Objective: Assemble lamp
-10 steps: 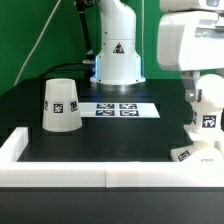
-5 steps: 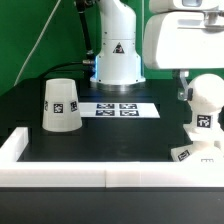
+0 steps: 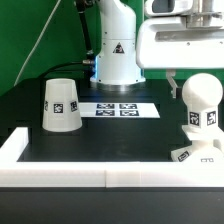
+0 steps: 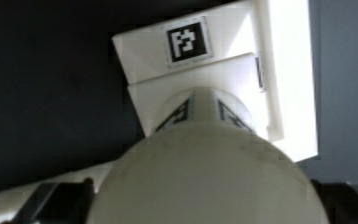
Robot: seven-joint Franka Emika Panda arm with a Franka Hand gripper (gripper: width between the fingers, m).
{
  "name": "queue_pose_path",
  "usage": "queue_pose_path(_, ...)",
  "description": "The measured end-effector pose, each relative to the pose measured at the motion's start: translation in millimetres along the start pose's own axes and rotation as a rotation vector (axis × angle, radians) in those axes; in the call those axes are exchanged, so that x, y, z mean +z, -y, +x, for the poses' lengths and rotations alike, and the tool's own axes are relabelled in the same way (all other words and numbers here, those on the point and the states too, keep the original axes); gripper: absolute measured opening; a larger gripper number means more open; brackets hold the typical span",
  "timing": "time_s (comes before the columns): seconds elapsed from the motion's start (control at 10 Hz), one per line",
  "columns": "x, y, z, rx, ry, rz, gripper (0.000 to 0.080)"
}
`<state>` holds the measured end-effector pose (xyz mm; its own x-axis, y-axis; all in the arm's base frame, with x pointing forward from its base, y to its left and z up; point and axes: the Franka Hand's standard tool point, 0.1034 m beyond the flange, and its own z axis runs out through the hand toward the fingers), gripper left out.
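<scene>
Jaws are closed on the bulb (image 3: 198, 105), which stands upright on the base (image 3: 196, 154) at the exterior view's right; best let go, lift straight clear without nudging it, then fetch the shade (image 3: 60, 105).

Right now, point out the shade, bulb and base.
shade (image 3: 61, 108): exterior view, tagged side wall.
bulb (image 3: 199, 95): exterior view, rounded top.
base (image 3: 186, 154): exterior view, tagged front edge.

White glossy robot base (image 3: 118, 64) behind marker board (image 3: 120, 108); black triangle sticker (image 3: 117, 47), dark cables (image 3: 90, 30), boxy white wrist housing (image 3: 185, 45).
</scene>
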<state>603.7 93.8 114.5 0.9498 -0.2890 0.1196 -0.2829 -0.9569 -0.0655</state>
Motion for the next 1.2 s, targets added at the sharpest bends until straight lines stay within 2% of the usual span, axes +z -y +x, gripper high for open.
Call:
queue_pose_path(0.6,1.0,1.2,-2.1,0.373,0.017,0.030,0.0579)
queue_pose_path(0.8,0.1,3.9,-7.0,0.629,0.079,0.050,0.0579)
queue_pose_path(1.2,1.4,13.6,-9.3,0.984,0.122,0.053,0.0579)
